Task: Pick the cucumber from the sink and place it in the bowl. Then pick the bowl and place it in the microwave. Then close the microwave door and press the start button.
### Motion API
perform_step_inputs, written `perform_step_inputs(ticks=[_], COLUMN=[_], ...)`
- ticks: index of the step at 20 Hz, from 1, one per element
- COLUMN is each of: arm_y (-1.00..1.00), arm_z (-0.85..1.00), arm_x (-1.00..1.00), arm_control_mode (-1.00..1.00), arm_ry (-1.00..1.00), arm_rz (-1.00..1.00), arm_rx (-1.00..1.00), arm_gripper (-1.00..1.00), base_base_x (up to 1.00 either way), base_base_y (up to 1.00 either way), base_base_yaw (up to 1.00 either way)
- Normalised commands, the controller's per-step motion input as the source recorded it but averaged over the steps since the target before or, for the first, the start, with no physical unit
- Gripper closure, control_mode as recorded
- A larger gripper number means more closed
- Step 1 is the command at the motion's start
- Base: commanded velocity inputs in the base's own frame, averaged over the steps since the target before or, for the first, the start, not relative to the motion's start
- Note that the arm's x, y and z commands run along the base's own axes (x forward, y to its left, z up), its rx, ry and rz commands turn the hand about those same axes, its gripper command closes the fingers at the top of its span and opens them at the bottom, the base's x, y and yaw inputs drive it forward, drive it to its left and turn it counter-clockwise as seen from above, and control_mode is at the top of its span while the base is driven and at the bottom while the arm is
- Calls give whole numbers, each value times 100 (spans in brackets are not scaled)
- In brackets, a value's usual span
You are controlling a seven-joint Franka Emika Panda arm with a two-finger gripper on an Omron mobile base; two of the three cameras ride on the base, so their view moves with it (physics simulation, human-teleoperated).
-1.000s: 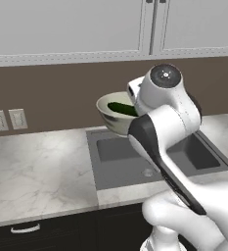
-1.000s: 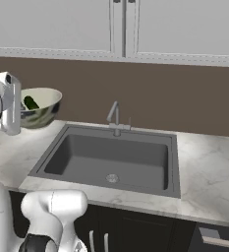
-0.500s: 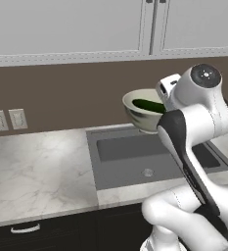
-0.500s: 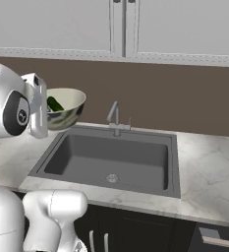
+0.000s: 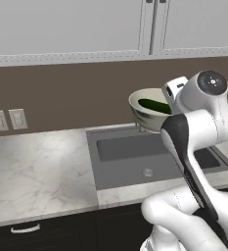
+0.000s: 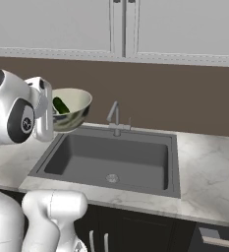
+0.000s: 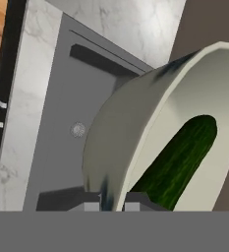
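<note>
cucumber (image 5: pixel 154 106) in bowl (image 5: pixel 146 116) | bowl above sink (image 5: pixel 135 157)

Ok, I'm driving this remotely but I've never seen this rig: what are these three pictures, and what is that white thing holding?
The white machine is a robot arm on a driving base in a rendered kitchen. Two pictures come from cameras on the base, behind the arm to its left and right; both look forward over the grey sink set in a marble counter, with a slim faucet at the back. The third comes from a camera on the hand, looking along its fingers, so it appears tilted.

The gripper is shut on the rim of the pale bowl, one finger inside the wall and one outside. The bowl is lifted in the air over the sink. The dark green cucumber lies inside it. No microwave appears in these pictures.
</note>
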Motion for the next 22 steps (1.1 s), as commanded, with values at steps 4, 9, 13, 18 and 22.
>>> perform_step_inputs(ticks=[4, 9, 13, 18, 22], arm_y=[0, 0, 0, 0, 0], arm_z=[0, 0, 0, 0, 0], arm_x=[0, 0, 0, 0, 0], arm_control_mode=[100, 100, 100, 100, 100], arm_ry=[0, 0, 0, 0, 0], arm_rz=[0, 0, 0, 0, 0], arm_rx=[0, 0, 0, 0, 0], arm_gripper=[100, 100, 100, 100, 100], base_base_x=[-13, -40, -30, -5, 2], base_base_y=[-2, -39, -24, -3, -6], base_base_yaw=[-1, -36, -59, -60, -50])
